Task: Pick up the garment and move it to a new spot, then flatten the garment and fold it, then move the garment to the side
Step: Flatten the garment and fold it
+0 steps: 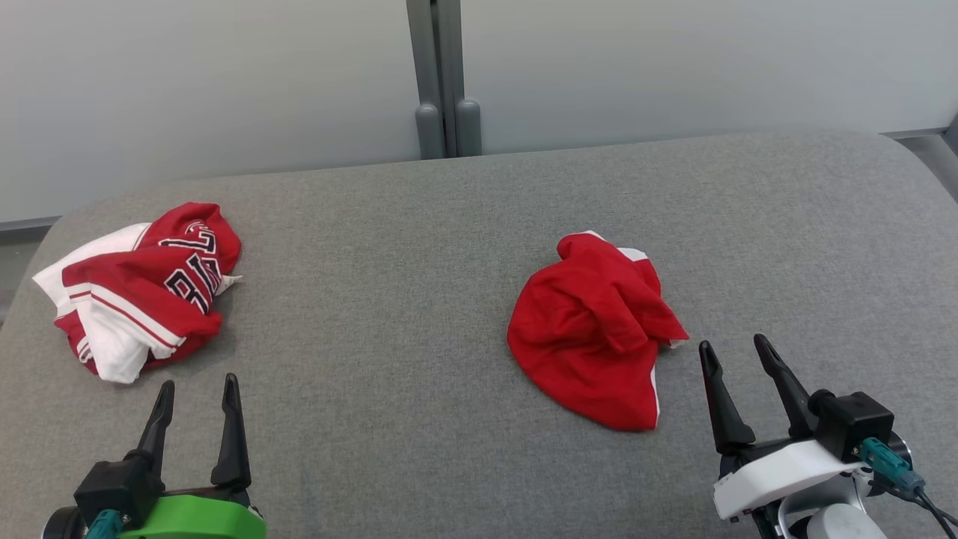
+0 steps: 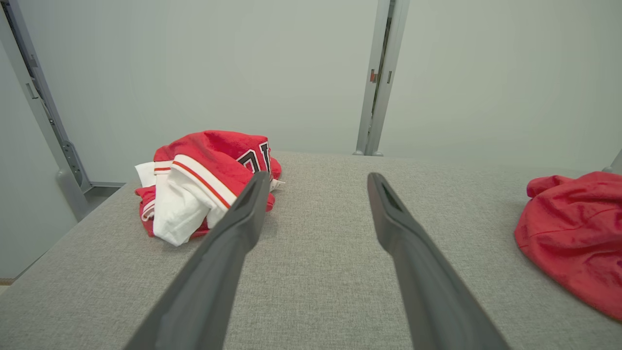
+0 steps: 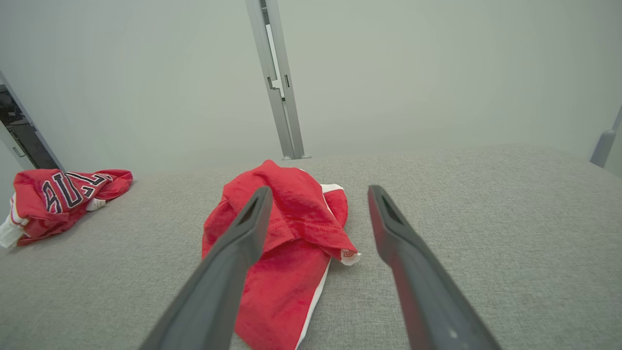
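**Setting.** Grey fabric-covered worktop [image 1: 419,224] with rounded corners, backed by pale wall panels [image 1: 224,75] that meet at a grey post [image 1: 443,75].

**Item 1.** Plain red garment [image 1: 591,329], white trim along one edge. It lies crumpled in a loose heap right of the worktop's middle, unfolded and untouched. Judged the piece to handle first: it lies nearest an end effector, with bare worktop around it for spreading.

**Item 2.** Right end effector [image 1: 732,343]. Released, fingers spread, grasping nothing. It is poised just beside the heap's near right edge, tips apart from the cloth. This placement suits a short reach onto the protruding fold.

**Item 3.** Left end effector [image 1: 199,380]. Released and empty, at the near left, just short of item 4.

**Item 4.** Lettered jersey [image 1: 142,288], red and white with dark lettering. Bunched at the left end, well apart from item 1, probably so the two cannot tangle.

**Status.** Pick-up not yet begun.
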Controlling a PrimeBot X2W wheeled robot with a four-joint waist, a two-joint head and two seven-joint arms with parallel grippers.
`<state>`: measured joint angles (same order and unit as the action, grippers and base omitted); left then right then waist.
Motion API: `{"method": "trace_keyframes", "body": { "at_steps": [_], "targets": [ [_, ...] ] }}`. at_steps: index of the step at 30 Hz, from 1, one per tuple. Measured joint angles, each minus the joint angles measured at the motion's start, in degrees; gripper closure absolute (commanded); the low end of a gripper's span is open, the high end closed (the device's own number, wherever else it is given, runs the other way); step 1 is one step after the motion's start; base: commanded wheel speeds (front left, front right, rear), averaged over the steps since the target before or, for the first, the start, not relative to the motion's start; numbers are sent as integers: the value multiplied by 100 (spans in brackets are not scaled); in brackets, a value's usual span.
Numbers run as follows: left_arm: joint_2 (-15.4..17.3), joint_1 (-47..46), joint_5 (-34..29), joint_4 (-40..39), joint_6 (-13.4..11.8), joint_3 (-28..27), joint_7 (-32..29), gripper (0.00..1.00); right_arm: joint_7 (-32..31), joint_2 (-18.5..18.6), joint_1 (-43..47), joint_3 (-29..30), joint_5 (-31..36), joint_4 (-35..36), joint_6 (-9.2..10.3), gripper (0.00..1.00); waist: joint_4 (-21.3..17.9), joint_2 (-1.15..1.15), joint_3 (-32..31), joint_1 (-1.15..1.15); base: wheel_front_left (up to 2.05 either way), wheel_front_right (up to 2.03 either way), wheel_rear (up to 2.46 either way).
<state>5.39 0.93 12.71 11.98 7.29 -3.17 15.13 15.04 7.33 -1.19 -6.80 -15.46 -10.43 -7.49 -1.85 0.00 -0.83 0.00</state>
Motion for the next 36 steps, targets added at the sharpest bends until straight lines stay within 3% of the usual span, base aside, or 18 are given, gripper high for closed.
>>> {"method": "trace_keyframes", "body": {
  "at_steps": [12,20,36],
  "targets": [
    [2,-1,-44,18,2,24,0,0,0,-25,-55,-24,-18,-56,0,0,44,0,10,0,0,0,0],
    [24,-19,-101,24,3,108,0,0,1,227,-668,-263,-13,-276,0,0,77,0,114,0,0,0,0],
    [2,-467,-158,54,4,354,0,0,1,641,-1914,-365,-223,-2193,0,0,340,0,680,0,0,0,0]
  ]
}}
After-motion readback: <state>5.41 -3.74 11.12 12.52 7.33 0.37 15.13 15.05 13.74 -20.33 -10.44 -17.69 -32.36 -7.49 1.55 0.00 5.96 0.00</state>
